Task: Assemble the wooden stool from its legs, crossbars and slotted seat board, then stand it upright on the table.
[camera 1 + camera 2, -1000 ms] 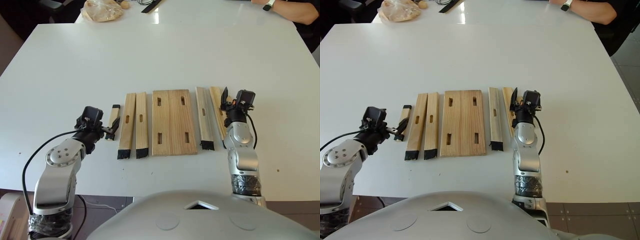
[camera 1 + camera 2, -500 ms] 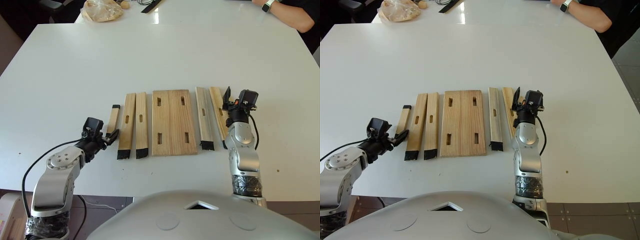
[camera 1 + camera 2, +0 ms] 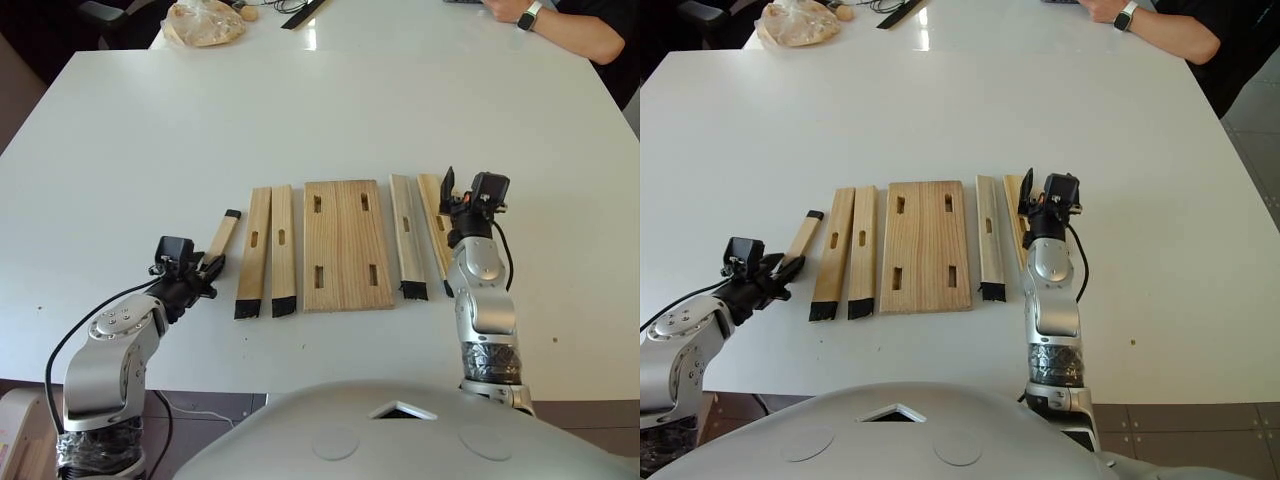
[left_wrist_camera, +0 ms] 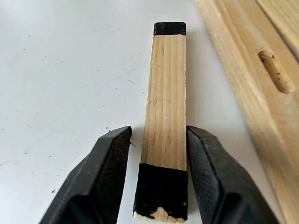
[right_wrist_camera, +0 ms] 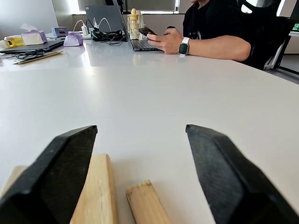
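Crossbar [image 4: 166, 98] has swung askew, its black near end between the parted left fingers [image 4: 107, 172], one touching.

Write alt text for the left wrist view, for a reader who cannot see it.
The left gripper straddles one end of a short black-tipped crossbar lying on the table, one open finger each side. A slotted leg lies beside.

Far off to the left, a crumpled translucent bag [image 3: 205, 20] with something pale brown inside; just beside it a small round brown thing [image 3: 250, 12] and a black strap [image 3: 303, 10]. Farther back, an open grey laptop [image 5: 105, 16], tangled black cables [image 5: 107, 35], a purple pouch [image 5: 73, 39].
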Robot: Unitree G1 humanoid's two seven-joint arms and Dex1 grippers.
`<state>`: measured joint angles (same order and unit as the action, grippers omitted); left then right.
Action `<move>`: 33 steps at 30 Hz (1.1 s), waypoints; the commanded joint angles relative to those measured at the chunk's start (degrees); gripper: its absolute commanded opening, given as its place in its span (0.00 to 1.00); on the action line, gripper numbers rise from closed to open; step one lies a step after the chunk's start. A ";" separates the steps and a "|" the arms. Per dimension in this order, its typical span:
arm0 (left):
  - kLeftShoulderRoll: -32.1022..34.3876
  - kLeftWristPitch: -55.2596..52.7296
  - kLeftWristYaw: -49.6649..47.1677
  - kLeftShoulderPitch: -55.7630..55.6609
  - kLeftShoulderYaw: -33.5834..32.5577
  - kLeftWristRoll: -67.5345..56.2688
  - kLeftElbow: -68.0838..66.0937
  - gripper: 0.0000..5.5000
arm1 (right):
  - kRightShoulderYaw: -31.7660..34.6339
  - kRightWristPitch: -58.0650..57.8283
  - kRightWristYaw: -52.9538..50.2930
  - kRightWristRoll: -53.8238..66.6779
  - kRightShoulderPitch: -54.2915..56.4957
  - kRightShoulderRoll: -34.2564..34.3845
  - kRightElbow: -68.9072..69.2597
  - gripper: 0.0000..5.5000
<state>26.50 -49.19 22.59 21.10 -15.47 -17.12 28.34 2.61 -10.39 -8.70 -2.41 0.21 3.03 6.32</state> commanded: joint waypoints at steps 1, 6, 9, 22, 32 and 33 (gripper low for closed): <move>0.93 -3.65 0.37 0.26 0.72 -0.17 -5.76 0.24 | 2.14 -1.13 0.04 0.69 1.45 -1.34 0.35 0.64; 1.90 -4.51 -0.16 -3.07 0.19 -1.08 -7.37 0.24 | 3.57 -2.07 0.52 1.02 2.25 -2.46 1.06 0.64; 2.81 -2.30 0.15 -7.74 -1.08 -1.64 -8.35 0.24 | 4.06 -2.59 0.87 1.08 1.95 -2.85 1.99 0.64; 0.81 5.13 8.86 -32.87 3.71 -25.71 11.93 0.24 | 7.31 -20.65 38.26 44.76 10.27 -22.68 23.28 0.64; 2.94 0.24 14.05 -35.85 2.60 -53.71 9.05 0.24 | 6.88 -39.74 54.48 74.83 24.32 -36.77 19.95 0.64; 3.78 -0.49 14.48 -35.27 2.72 -55.97 9.00 0.24 | 7.20 -40.63 53.99 77.33 25.57 -36.57 18.83 0.64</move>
<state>28.28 -48.02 36.36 -15.06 -12.92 -69.07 37.64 9.34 -48.74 45.37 70.06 22.56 -33.21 26.97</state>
